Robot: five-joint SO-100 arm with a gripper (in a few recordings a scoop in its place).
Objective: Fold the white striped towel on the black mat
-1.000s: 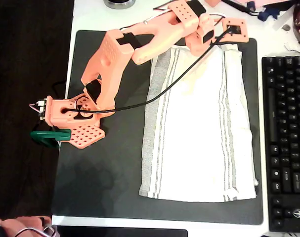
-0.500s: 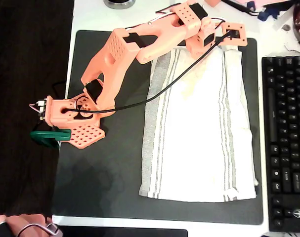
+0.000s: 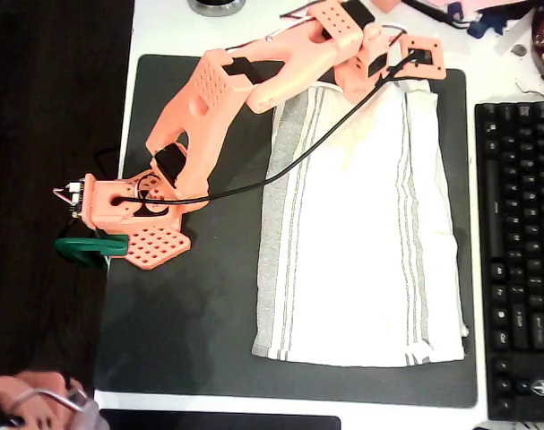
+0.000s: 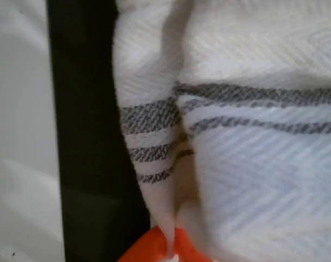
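At towel's [image 4: 252,164] top edge, end effector [image 4: 173,245] closed; pinches cloth fold.

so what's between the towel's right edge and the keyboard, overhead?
In the overhead view, a narrow bare strip of the black mat, then a sliver of white table, separates the white striped towel from the keyboard. Nothing rests there.

A desk workspace, likely an office or hobby corner: a black keyboard [image 3: 520,260] lies right of the gripper [image 3: 379,85] on a white bench [image 3: 164,27], with loose cables [image 3: 451,11].
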